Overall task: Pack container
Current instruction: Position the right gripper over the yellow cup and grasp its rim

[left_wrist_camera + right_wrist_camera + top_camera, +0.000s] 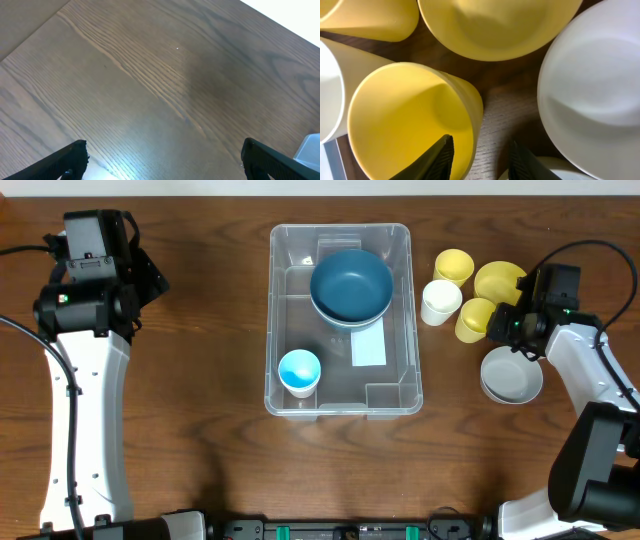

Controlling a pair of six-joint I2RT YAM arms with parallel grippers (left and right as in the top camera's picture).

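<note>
Pick in hand: yellow cup (476,320), 3 o'clock of container (295,300) at bench (200,460) centre, straddled at wall by right fingers (442,159); clamp cannot be told. Left fingers (75,160) spread, empty. Next: clamp to be firmed, cup carried toward 9 o'clock.

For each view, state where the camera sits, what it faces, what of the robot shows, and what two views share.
Overhead: above the table, facing down on the container; left arm and right arm show.
Left wrist: on the left arm, facing the tabletop; open fingers show.
Right wrist: close over a yellow cup; fingers straddle its wall.
Shared: that cup, also overhead.
</note>
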